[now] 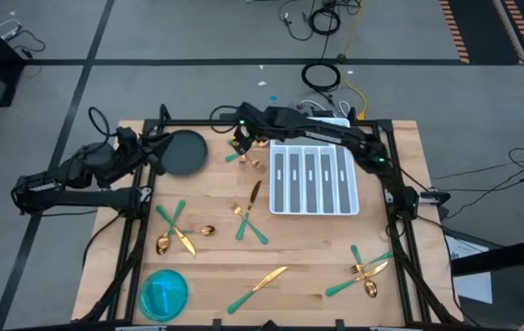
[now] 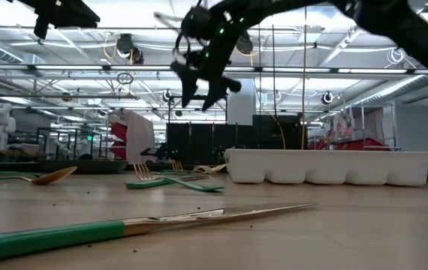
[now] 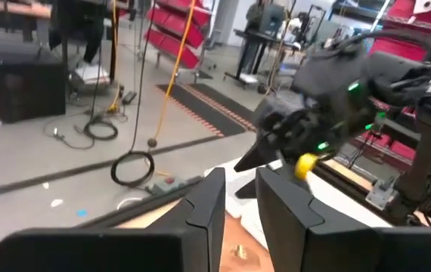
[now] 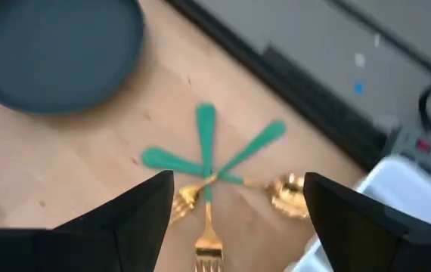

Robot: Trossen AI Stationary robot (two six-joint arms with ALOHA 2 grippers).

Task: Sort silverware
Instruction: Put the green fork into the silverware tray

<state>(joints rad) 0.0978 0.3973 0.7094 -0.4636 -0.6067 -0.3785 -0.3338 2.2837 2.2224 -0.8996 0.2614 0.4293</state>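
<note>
Gold-headed, green-handled silverware lies scattered flat on the wooden table. A crossed cluster of a fork, a spoon and a third piece lies between the dark round plate and the white tray. My right gripper hangs open above this cluster, fingers pointing down, clear of the table. My left gripper waits at the table's far left beside the plate, open by a narrow gap and holding nothing. A knife lies nearest the low camera.
The white compartmented tray sits right of the cluster. The dark plate is to its left. More silverware lies at mid-table, left, near and right. A blue bowl stands at the near left corner.
</note>
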